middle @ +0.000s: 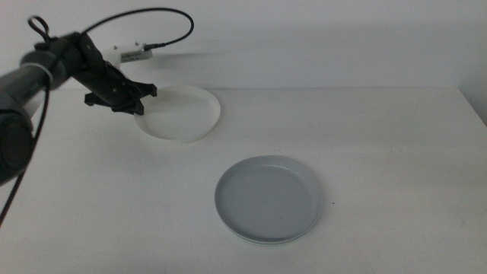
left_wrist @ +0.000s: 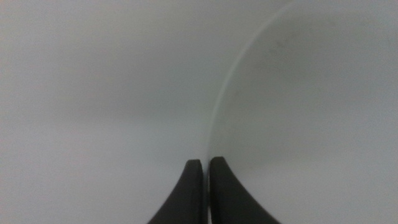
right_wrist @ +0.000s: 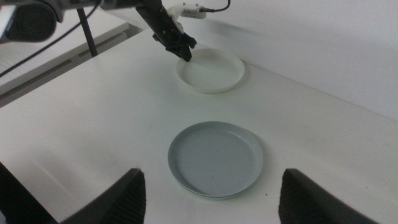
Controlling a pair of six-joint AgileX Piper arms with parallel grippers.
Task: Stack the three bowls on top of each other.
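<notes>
Left gripper: we saw fingers clamped on white bowl rim. Grey bowl well apart from them on worktop, nearer right gripper, fingers wide apart, holding nothing.

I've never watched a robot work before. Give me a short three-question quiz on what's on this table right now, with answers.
1. True or false: the left gripper is at the rim of the white bowl.
2. Which bowl lies nearer the camera in the middle view? A) white B) grey C) black
3. Fill in: the right gripper's jaws are ____.

Key
1. True; its jaws are closed on the rim.
2. B, the grey bowl. It appears to sit on another bowl, though that edge is hard to tell apart.
3. Open, hanging above the table.
</notes>
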